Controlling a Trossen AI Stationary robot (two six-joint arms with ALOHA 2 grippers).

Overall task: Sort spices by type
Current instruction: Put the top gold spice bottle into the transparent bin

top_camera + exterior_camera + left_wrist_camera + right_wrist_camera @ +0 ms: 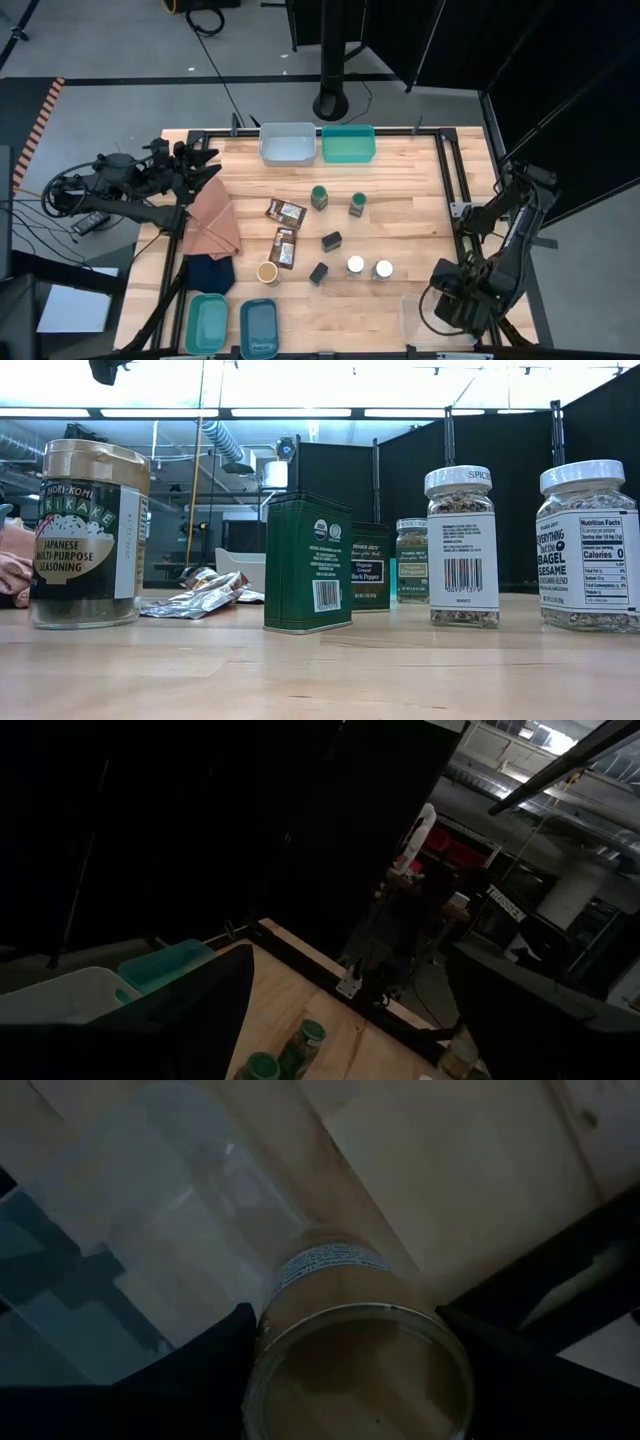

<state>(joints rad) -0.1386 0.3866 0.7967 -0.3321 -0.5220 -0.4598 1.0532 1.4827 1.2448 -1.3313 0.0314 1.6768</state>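
Spices stand mid-table: two green-lidded jars [319, 197] [357, 203], two brown packets [285, 211] [284, 246], two black boxes [331, 240] [319, 272], two white-lidded jars [355, 265] [383, 269] and a tan-topped jar [267, 272]. My right gripper [455, 300] is at the near right corner, shut on another tan-topped jar [355, 1370] over a clear bin [150, 1230]. My left gripper [205, 160] hangs open above the far left of the table, touching nothing. My right gripper holds the tan-topped jar by its upper end, just at the lid [270, 1370], pinched between the two fingers [200, 1370]. The fingers come from above, pointing down. The jar hangs upright below them; whether its base touches the bin or table, I cannot tell.
A grey bin [287, 142] and a teal bin [348, 143] sit at the far edge. A teal bin [207, 322] and a blue bin [259, 326] sit at the near edge. Brown cloth [213, 220] and dark blue cloth [210, 270] lie on the left.
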